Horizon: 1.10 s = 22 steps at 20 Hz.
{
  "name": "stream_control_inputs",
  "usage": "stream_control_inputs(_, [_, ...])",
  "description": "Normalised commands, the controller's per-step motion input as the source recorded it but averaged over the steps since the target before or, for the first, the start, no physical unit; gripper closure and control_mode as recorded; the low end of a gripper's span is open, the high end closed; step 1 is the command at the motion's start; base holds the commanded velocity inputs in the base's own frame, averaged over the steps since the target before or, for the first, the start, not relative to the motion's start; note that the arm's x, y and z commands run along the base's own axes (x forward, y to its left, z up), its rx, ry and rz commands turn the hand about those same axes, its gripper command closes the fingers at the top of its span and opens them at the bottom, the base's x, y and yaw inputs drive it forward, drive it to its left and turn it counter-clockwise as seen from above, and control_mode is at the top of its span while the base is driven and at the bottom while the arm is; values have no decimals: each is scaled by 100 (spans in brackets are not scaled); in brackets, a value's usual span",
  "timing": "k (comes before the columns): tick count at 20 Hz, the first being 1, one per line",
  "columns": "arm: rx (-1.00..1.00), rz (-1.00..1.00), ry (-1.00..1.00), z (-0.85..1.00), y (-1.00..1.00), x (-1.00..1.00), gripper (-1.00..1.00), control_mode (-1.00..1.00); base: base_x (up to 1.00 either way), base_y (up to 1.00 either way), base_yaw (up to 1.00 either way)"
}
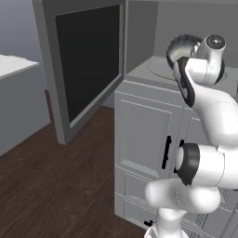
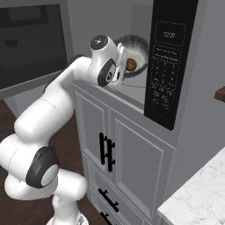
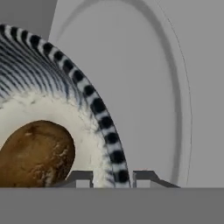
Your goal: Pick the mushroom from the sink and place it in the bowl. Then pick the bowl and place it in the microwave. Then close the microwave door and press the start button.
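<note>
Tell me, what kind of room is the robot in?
Most likely a kitchen: a built-in microwave with its door swung open, white cabinets below, and a marble-look counter.

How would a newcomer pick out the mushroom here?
Find the open microwave above the grey cabinet doors. Above its floor is the bowl, held tilted in the gripper. The mushroom is the lone brown lump on its pale inside.
</note>
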Motion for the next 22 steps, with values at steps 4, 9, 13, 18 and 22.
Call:
stream_control_inputs(4, [0, 1, -21, 0, 0, 2, -100, -100, 0, 0, 0])
stream_control_inputs(9, [0, 6, -36, 4, 12, 0, -100, -100, 0, 0, 0])
stream_control_inputs(13, [0, 4, -43, 54, 20, -31, -100, -100, 0, 0, 0])
stream_control_inputs(18, [0, 4, -3, 59, 0, -72, -100, -100, 0, 0, 0])
stream_control_inputs(22, [0, 5, 0, 48, 1, -99, -100, -100, 0, 0, 0])
